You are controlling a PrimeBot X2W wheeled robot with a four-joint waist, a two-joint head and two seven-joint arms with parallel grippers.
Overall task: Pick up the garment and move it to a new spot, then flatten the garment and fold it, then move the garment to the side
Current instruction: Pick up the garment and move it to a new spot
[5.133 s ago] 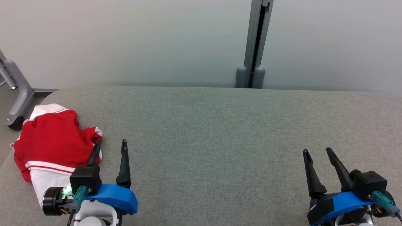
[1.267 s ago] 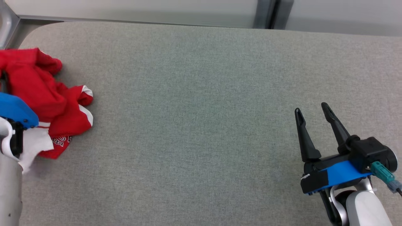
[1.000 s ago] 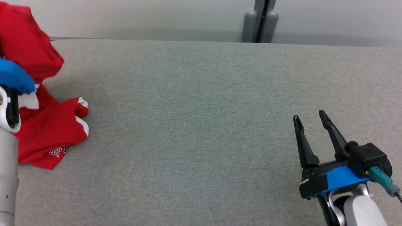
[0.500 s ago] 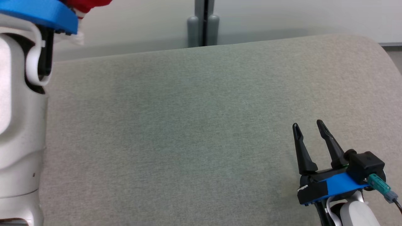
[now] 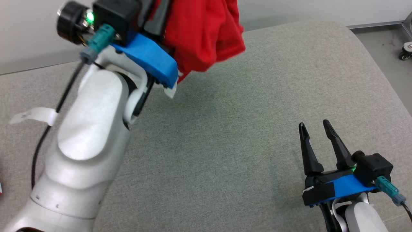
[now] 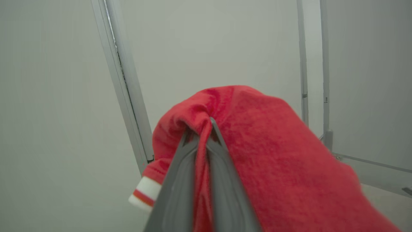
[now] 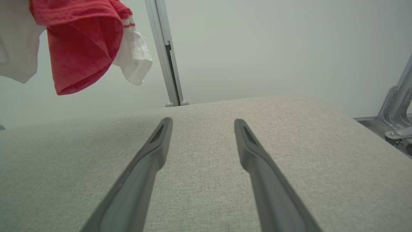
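Garment [image 5: 202,32], red with white trim, hangs pinched in left gripper [image 6: 199,129] above grey table [image 5: 225,145]; right gripper [image 5: 313,124] spread, empty.

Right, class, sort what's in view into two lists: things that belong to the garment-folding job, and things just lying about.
Belongs to the job: red and white garment, held up by the shut left gripper; open right gripper; grey padded table.
Just lying about: grey wall post; metal frame leg beside the table.

White arms [image 5: 87,129], blue brackets [image 5: 148,58], black-fingered right hand [image 5: 313,123]
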